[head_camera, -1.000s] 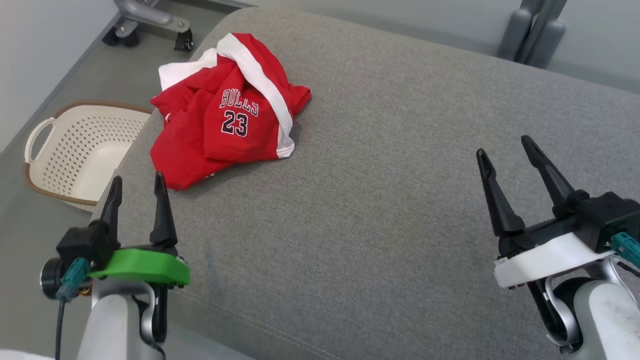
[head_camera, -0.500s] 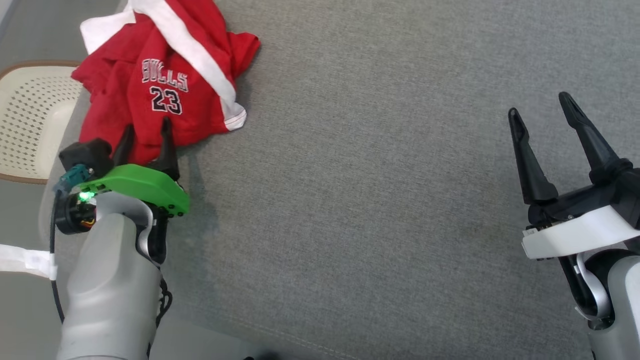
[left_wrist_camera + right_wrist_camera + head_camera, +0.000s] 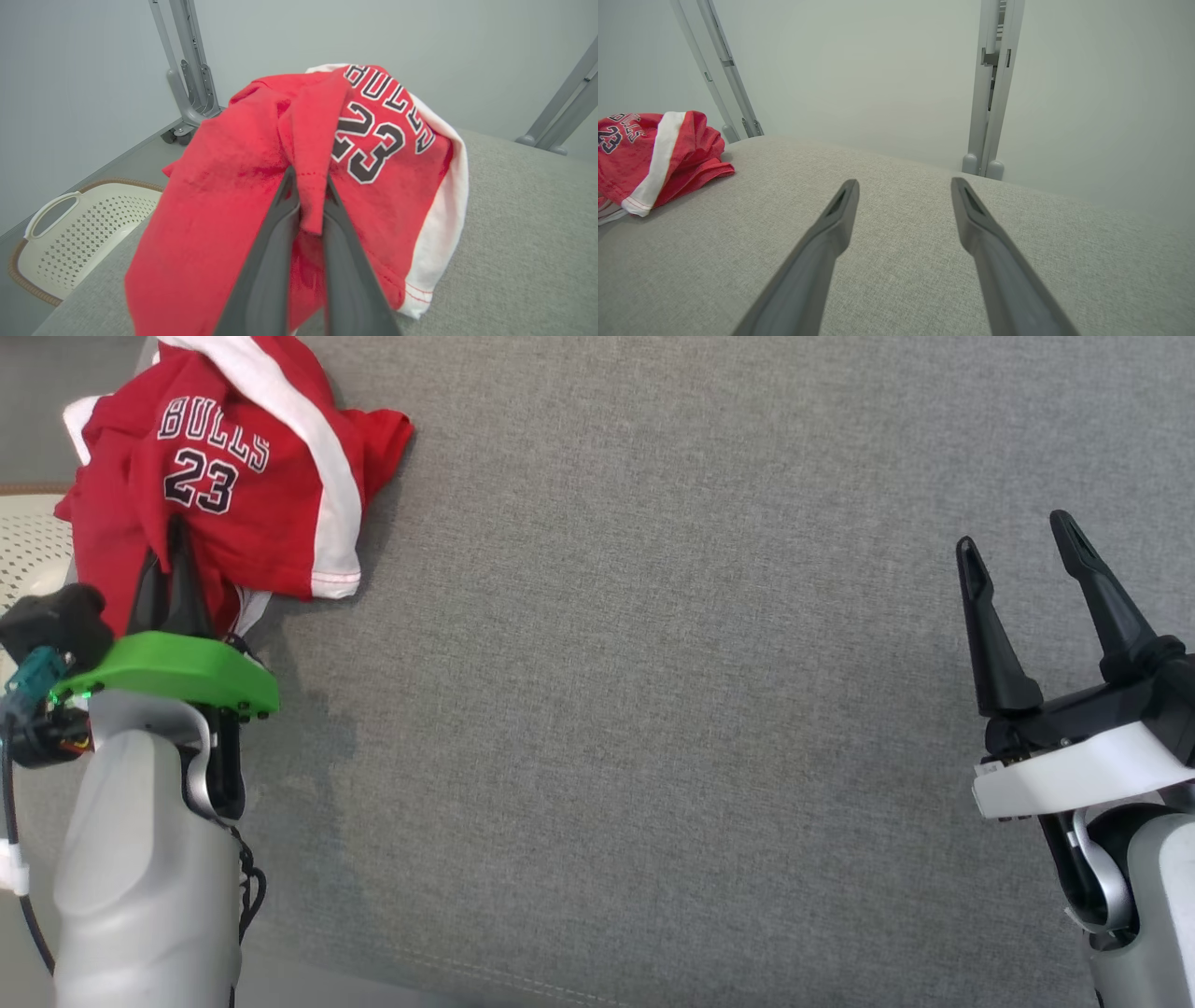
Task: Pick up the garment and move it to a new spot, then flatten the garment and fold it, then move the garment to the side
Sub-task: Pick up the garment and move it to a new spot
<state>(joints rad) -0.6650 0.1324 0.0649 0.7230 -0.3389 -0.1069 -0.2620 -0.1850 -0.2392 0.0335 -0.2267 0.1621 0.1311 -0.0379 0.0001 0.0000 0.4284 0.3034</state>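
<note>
The garment [image 3: 233,476] is a crumpled red jersey with white trim and "BULLS 23" print, lying at the far left of the grey cushion. My left gripper [image 3: 173,546] is shut on a fold of its near red edge; in the left wrist view that fold of the garment [image 3: 261,154] sits pinched between the two fingers at the left gripper [image 3: 308,182]. My right gripper [image 3: 1022,555] stands open over bare cushion at the right, far from the cloth. In the right wrist view the right gripper [image 3: 903,186] has nothing between its fingers, and the garment [image 3: 626,154] lies at the far left.
A cream perforated basket [image 3: 70,233] stands on the floor left of the grey cushion [image 3: 653,709], beside the cushion's left edge. Grey metal stand legs [image 3: 187,70] rise behind the cushion, and another upright post [image 3: 992,93] stands at its far side.
The head camera has tilted further down. My left gripper has reached into the garment's near edge and shut on a fold of it. The right gripper has stayed open.
</note>
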